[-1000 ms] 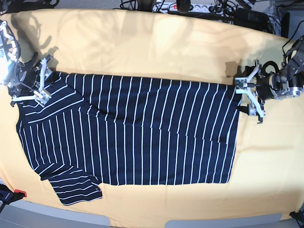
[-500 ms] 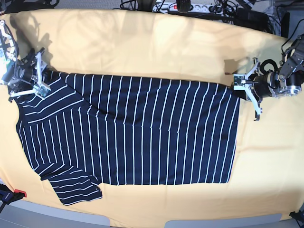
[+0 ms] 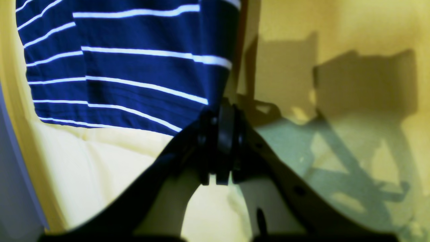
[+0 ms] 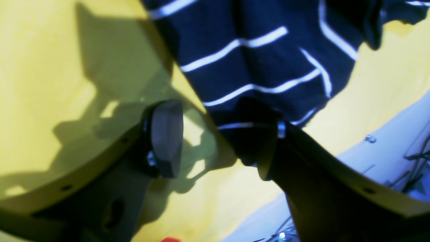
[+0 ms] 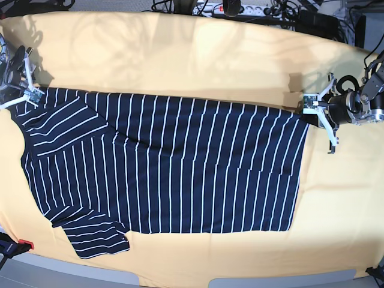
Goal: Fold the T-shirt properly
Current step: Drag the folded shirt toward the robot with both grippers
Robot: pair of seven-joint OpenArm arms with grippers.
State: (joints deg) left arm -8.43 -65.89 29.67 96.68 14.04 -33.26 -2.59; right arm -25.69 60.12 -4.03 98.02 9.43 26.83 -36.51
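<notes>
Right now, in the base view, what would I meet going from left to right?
Right gripper at the shirt's corner → T-shirt spread on the yellow cloth → left gripper at the shirt's other top corner.

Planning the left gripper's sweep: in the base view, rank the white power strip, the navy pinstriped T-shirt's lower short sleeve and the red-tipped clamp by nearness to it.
From the left gripper:
1. the white power strip, at the back edge.
2. the T-shirt's lower short sleeve, front, towards the right arm's side.
3. the red-tipped clamp, the front corner beyond it.
</notes>
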